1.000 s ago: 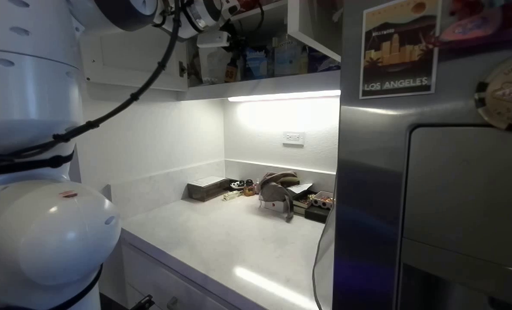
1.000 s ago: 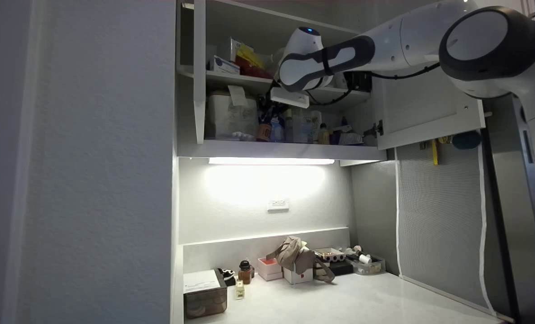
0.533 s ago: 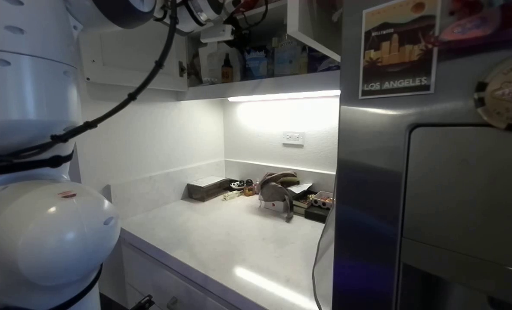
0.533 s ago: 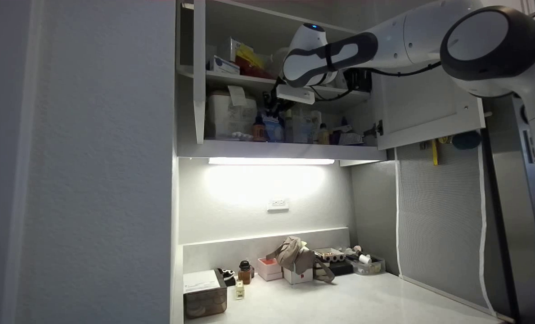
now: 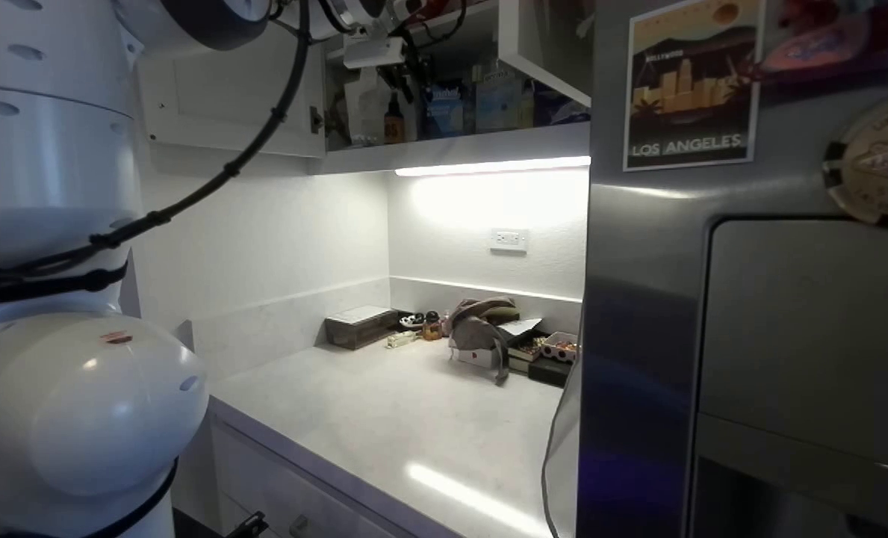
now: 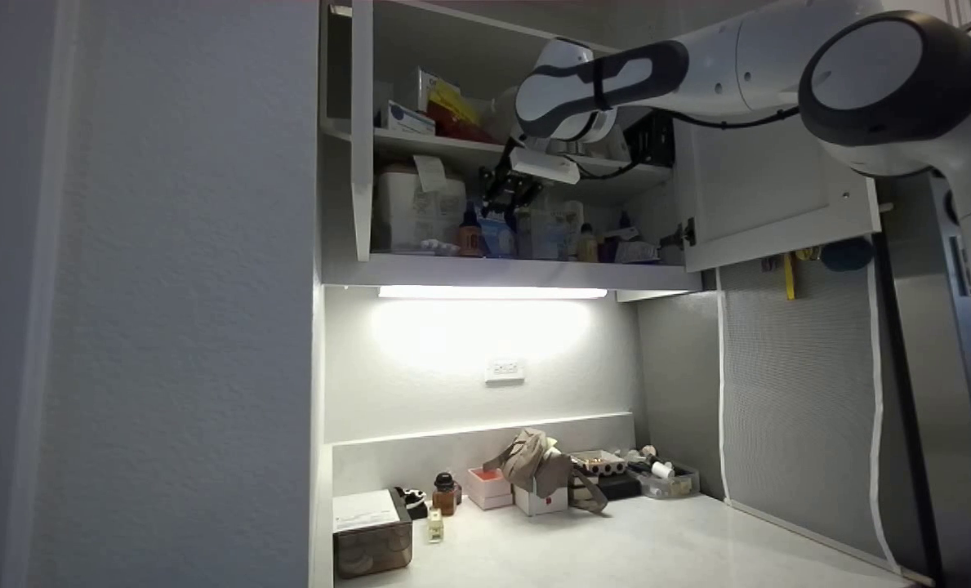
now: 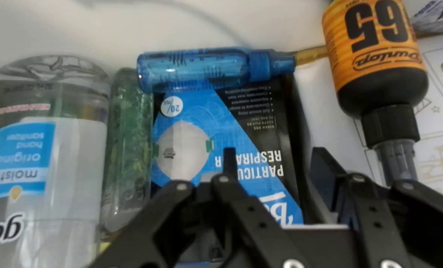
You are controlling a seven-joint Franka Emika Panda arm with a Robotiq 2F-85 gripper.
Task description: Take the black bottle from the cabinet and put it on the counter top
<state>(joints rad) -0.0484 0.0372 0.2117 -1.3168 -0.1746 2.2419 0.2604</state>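
So we've got the gripper (image 7: 274, 163) parked in front of the wrong neighbour. Its fingers (image 7: 327, 175) are spread well apart with nothing pinched in them, and in the wrist view that gap frames the blue-and-black respirator box (image 7: 225, 128), not our target.

The black bottle (image 7: 380, 80) (the one with the orange 65 label, in case anybody's squinting) is outside the gap, past the finger on the right of that view. It's low in the cabinet (image 6: 485, 271), upright in both exterior views, just beside the box. In an exterior view it stands in front of the edge of the pale bin (image 6: 416, 212), lower than the fingers and off to their left.

Long axis is vertical, clear nozzle (image 7: 396, 160) up top, so we'd say the next move is a sideways shift until the bottle lines up with the gap, then down over it. We reckon the nearer finger is the risk: slide over too low and it could tip the thing. Whether they touch right now, we can't tell. The counter top (image 6: 616, 555) is below, and nothing's delivered there yet.
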